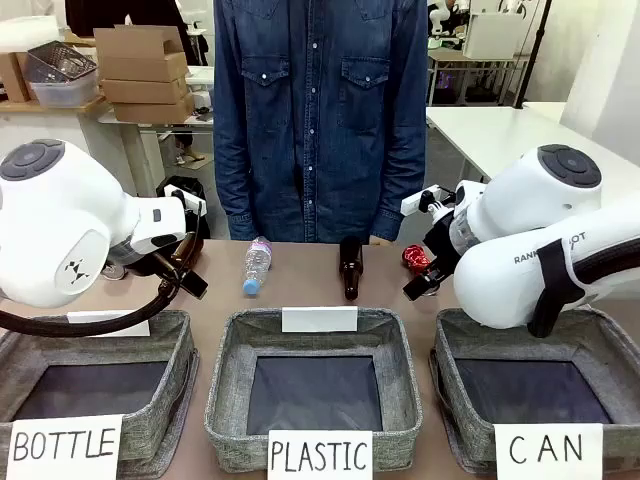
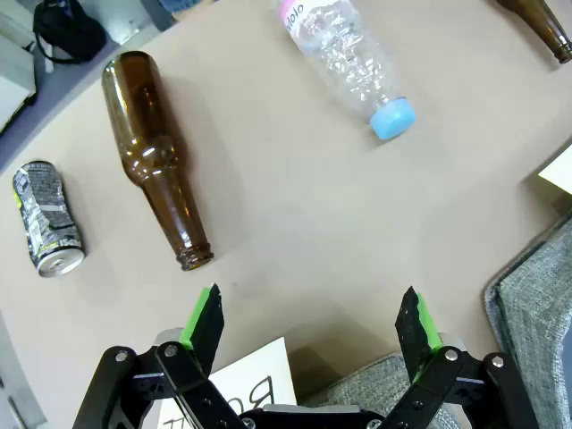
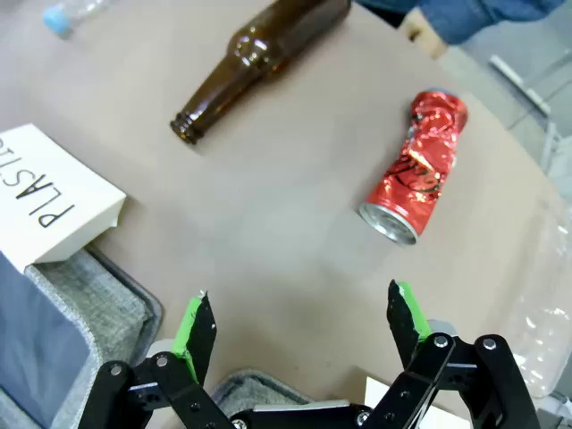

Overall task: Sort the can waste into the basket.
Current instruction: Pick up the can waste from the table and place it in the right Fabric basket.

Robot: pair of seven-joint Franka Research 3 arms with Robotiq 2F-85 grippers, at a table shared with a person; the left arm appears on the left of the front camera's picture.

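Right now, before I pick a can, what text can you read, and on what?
"BOTTLE": sign on left basket.
"PLASTIC": sign on middle basket.
"CAN": sign on right basket.
"PLASTI": rim tag on middle basket, cut off.
"RANK", "OT": right arm, middle hidden.
"olo": pink label on plastic bottle, cut off.
Red can, dark can: print unreadable.

Lab: white tables (image 1: pixel 490 135), cardboard boxes (image 1: pixel 145 68) in bkgd.
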